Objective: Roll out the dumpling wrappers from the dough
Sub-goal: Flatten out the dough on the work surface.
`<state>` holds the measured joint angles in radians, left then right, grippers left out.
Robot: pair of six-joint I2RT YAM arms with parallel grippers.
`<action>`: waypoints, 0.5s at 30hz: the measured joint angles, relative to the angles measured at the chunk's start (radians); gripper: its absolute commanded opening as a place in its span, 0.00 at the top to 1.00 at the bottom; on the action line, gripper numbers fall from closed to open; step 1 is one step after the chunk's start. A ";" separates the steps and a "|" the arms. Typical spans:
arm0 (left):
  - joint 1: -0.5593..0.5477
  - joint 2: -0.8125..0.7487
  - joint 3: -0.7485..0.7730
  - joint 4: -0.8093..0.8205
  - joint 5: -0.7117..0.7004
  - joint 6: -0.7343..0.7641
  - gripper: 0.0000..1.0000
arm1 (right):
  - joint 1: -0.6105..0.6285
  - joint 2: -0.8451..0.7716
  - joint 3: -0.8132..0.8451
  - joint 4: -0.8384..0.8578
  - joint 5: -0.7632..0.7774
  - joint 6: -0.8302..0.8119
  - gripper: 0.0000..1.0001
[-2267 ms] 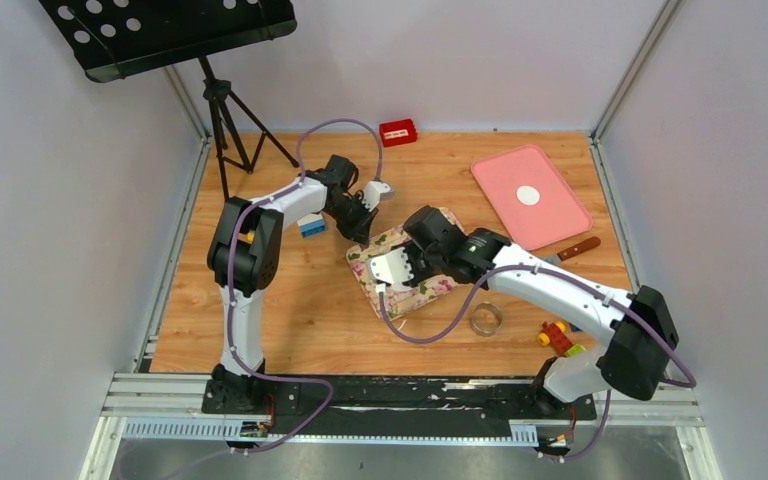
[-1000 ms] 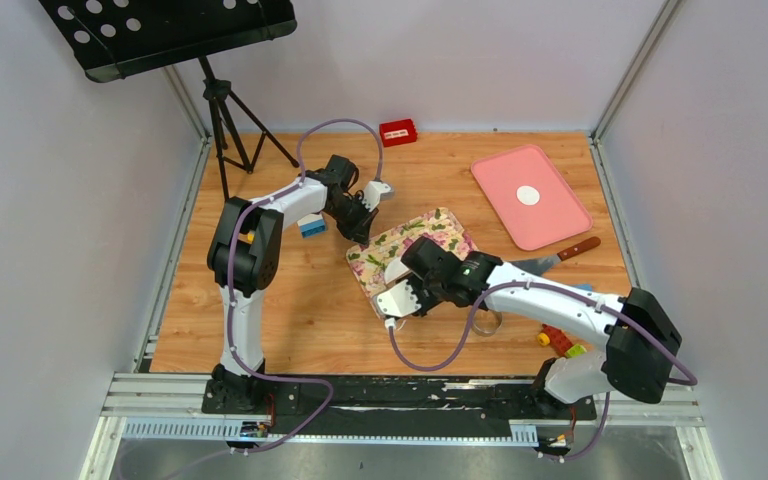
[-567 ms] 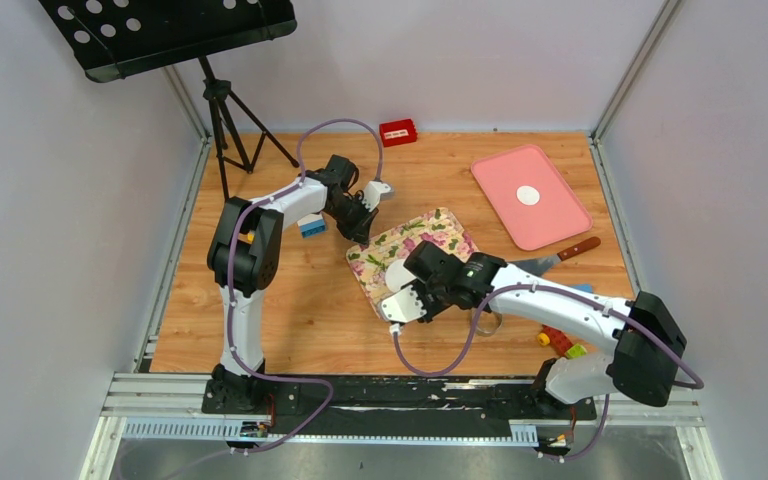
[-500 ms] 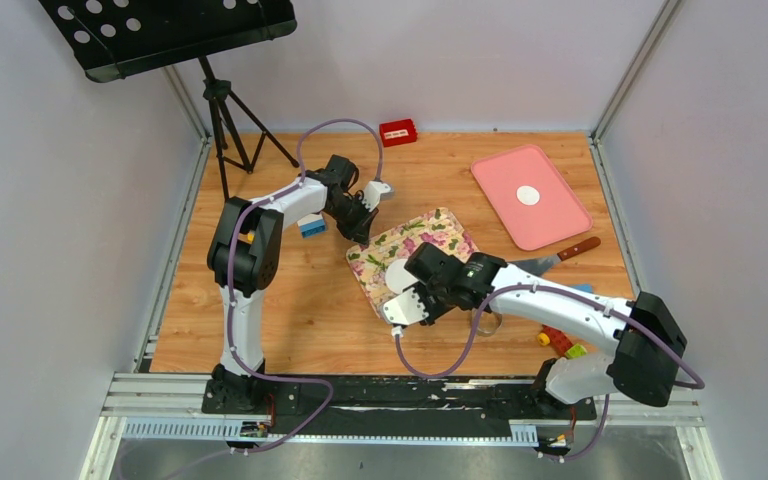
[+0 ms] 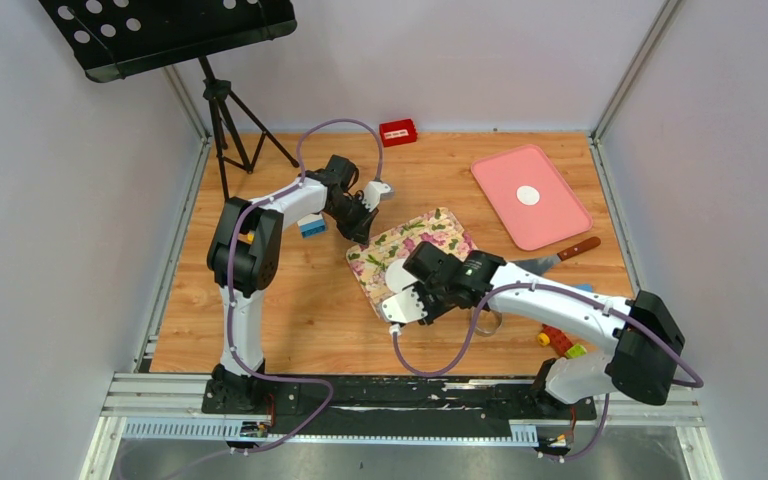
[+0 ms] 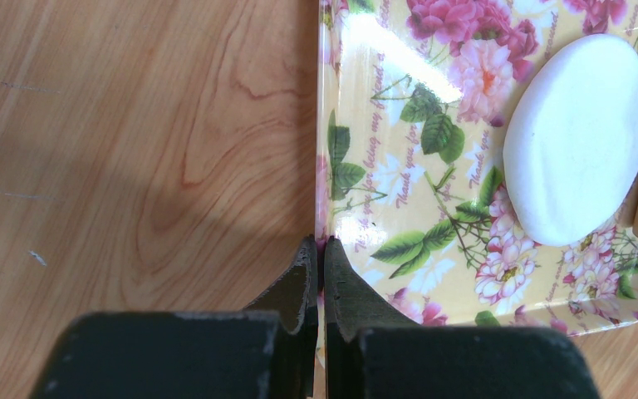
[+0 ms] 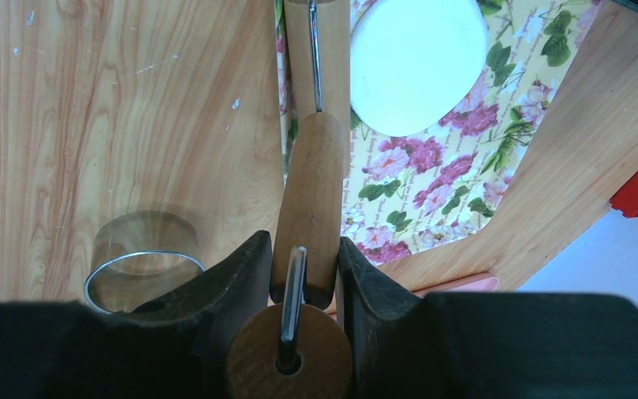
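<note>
The floral tray [image 5: 430,228] sits mid-table, and all else is placed from it. In it lies the dough [image 6: 577,150] — one flattened, smooth white oval in the tray's near part. The only other thing over the tray is the barrel of the roller [image 7: 309,199], which lies right along the dough's edge. Whether the two touch cannot be told.

The left gripper [image 6: 321,249] is clamped on the tray's back rim near the left corner, its fingers pinched together with the thin edge between them. The right gripper [image 7: 303,248] hangs over the tray's near edge, clenched on the roller's wooden handle, and the metal rod runs from the handle forward to the barrel.

Right of the floral tray and farther back is a pink tray [image 5: 560,205]. It holds a single wrapper [image 5: 528,195] — a small white disc at its middle.

A metal ring [image 7: 145,266] stands on the table just off the floral tray's near right side. A knife [image 5: 565,252] lies just in front of the pink tray. A blue-and-white block [image 5: 311,226] rests left of the floral tray, beside the left arm.
</note>
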<state>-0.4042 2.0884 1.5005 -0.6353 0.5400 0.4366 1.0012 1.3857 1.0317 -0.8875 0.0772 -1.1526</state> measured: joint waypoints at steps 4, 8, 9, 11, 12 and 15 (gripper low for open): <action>0.000 0.000 0.000 0.000 0.001 0.000 1.00 | 0.000 0.000 0.018 -0.014 0.001 0.008 1.00; -0.003 0.000 -0.001 -0.002 0.001 0.000 1.00 | -0.003 0.001 0.082 -0.087 0.000 0.014 1.00; -0.003 0.000 -0.001 -0.002 0.001 0.000 1.00 | -0.003 0.001 0.109 -0.104 0.000 0.014 1.00; -0.003 0.000 -0.001 -0.002 0.001 0.000 1.00 | -0.003 0.002 0.144 -0.106 0.007 0.013 1.00; -0.004 0.000 -0.001 -0.002 0.001 0.000 1.00 | -0.003 0.002 0.159 -0.100 0.011 0.010 1.00; -0.004 -0.001 -0.001 -0.002 0.001 0.000 1.00 | -0.003 0.013 0.175 -0.071 0.021 0.003 1.00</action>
<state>-0.4080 2.0876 1.4994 -0.6376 0.5411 0.4366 0.9981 1.3991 1.2064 -0.9585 0.0978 -1.1492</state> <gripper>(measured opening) 0.017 0.324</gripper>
